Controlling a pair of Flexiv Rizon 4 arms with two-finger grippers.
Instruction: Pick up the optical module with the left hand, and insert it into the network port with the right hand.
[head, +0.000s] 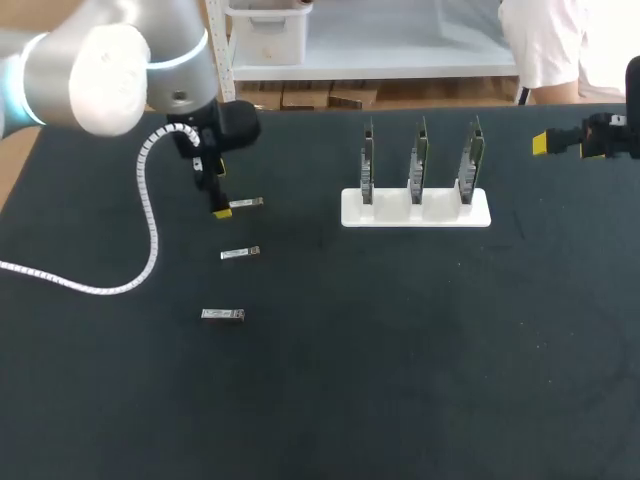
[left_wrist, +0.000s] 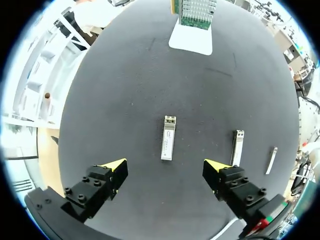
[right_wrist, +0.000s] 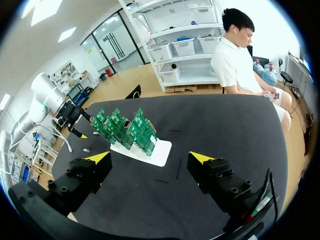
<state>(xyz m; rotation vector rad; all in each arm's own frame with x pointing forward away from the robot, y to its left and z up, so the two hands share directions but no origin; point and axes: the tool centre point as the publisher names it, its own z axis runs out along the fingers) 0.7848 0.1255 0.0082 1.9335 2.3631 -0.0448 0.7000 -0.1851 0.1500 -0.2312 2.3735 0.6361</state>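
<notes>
Three small silver optical modules lie in a column on the black table: a far one (head: 246, 204), a middle one (head: 240, 253) and a near one (head: 222, 315). My left gripper (head: 222, 208) hangs right beside the far module. In the left wrist view the gripper (left_wrist: 166, 167) is open, and that module (left_wrist: 168, 137) lies flat on the table just ahead of the gap, touching neither finger. The two other modules (left_wrist: 237, 147) lie off to one side. My right gripper (right_wrist: 150, 159) is open and empty, off at the table's far right (head: 545, 143).
A white stand (head: 415, 208) holding three upright green network cards (head: 420, 160) sits at the table's far middle; it lies ahead of the right gripper (right_wrist: 145, 150). A white coiled cable (head: 150, 220) trails from my left arm across the table's left side.
</notes>
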